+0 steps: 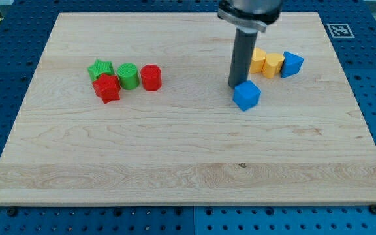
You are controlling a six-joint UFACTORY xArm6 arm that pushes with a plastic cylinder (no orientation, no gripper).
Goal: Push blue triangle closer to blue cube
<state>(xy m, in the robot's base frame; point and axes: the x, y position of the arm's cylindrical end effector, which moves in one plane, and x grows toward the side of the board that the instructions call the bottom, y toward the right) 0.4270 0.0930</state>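
The blue cube [247,95] lies right of the board's middle. The blue triangle [292,64] lies up and to the right of it, at the right end of a short row with two yellow blocks. My tip [235,85] stands at the cube's upper left edge, touching or nearly touching it. The rod comes down from the view's top and hides part of the left yellow block. The tip is well left of the blue triangle.
Two yellow blocks [258,61] [274,64] sit just left of the blue triangle. At the left lie a green star [100,68], a red star [107,88], a green cylinder [128,76] and a red cylinder [151,77]. The wooden board [188,163] rests on a blue perforated table.
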